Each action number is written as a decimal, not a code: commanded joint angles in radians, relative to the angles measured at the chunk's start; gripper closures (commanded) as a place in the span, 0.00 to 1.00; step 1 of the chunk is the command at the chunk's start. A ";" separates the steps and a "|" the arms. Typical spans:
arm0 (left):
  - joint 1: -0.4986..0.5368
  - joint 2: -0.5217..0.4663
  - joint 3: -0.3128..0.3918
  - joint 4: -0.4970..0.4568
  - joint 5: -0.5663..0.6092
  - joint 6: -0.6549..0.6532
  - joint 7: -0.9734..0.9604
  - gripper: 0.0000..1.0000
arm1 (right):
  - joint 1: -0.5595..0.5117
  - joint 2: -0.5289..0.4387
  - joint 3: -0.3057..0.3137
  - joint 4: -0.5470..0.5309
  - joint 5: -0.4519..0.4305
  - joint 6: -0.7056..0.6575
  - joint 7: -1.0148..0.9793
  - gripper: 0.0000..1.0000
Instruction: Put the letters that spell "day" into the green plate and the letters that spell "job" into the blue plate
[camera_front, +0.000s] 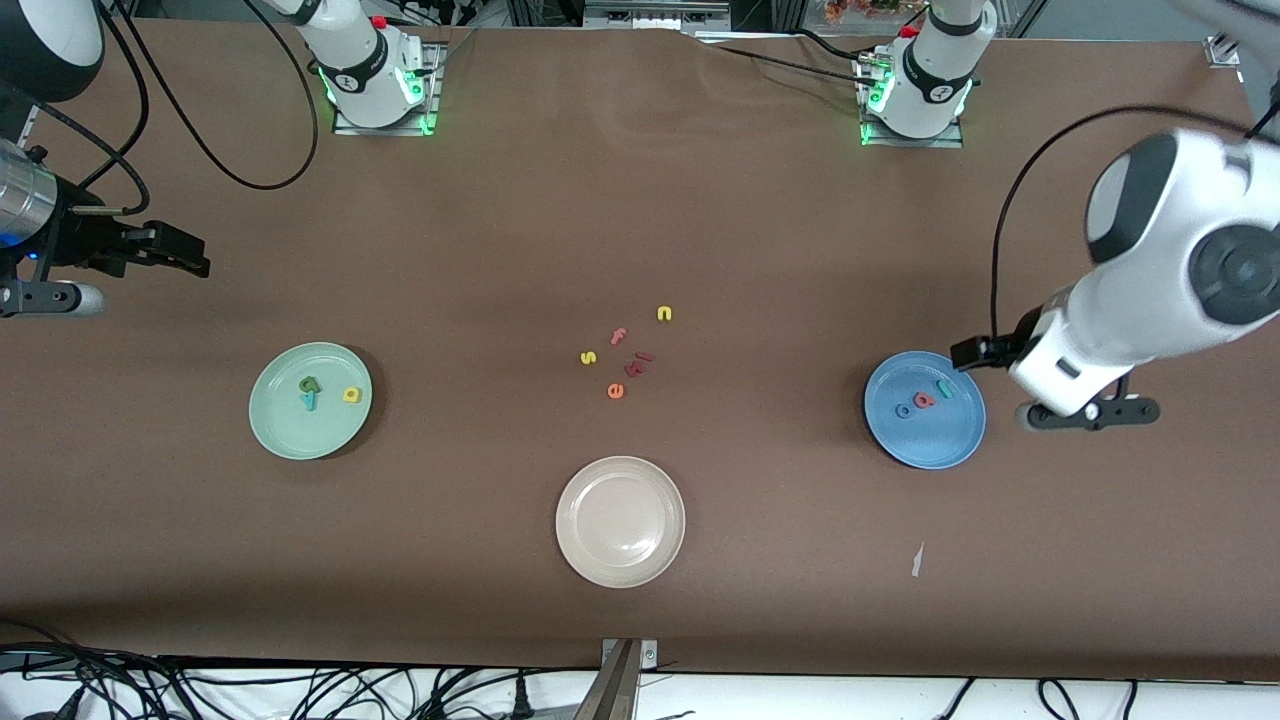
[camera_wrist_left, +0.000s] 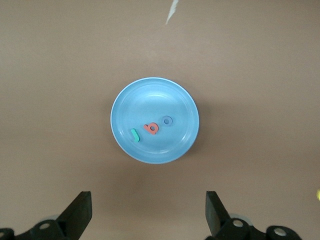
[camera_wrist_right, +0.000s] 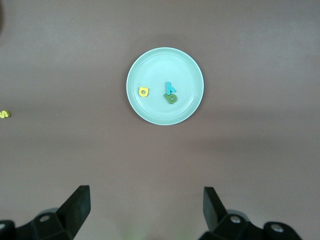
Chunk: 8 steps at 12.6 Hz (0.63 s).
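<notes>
Brown tabletop (camera_front: 640, 200) everywhere, and in the middle of it a loose scatter of leftovers: a yellow n (camera_front: 664, 314), a pink f (camera_front: 618, 336), a yellow s (camera_front: 588, 357), an orange e (camera_front: 615, 391) and a couple of dark red bits (camera_front: 638, 364). Nearer the front camera sits a beige plate (camera_front: 620, 521), nothing on it. A scrap of white paper (camera_front: 917, 560) lies near the blue plate (camera_front: 925, 440).

On that blue plate: the teal j (camera_wrist_left: 134, 135), salmon b (camera_wrist_left: 151, 128) and blue o (camera_wrist_left: 167, 120), side by side. The left gripper (camera_wrist_left: 149, 217) hangs above the table just beside the plate, fingers spread wide, nothing between them.

Over at the right arm's end, the green plate (camera_wrist_right: 165, 57) holds the yellow d (camera_wrist_right: 144, 92), teal y (camera_wrist_right: 170, 88) and olive a (camera_wrist_right: 171, 98), the y touching the a. The right gripper (camera_wrist_right: 146, 212) waits well apart from it, fingers wide and empty.
</notes>
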 joint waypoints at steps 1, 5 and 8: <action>0.036 -0.093 0.011 -0.024 -0.029 -0.052 0.155 0.00 | -0.005 0.007 0.000 0.021 0.000 -0.006 0.011 0.00; -0.029 -0.156 0.154 -0.046 -0.106 -0.051 0.240 0.00 | -0.006 0.007 0.000 0.019 0.000 -0.008 0.011 0.00; -0.203 -0.222 0.391 -0.115 -0.260 -0.039 0.326 0.00 | -0.006 0.007 0.000 0.016 0.000 -0.008 0.011 0.00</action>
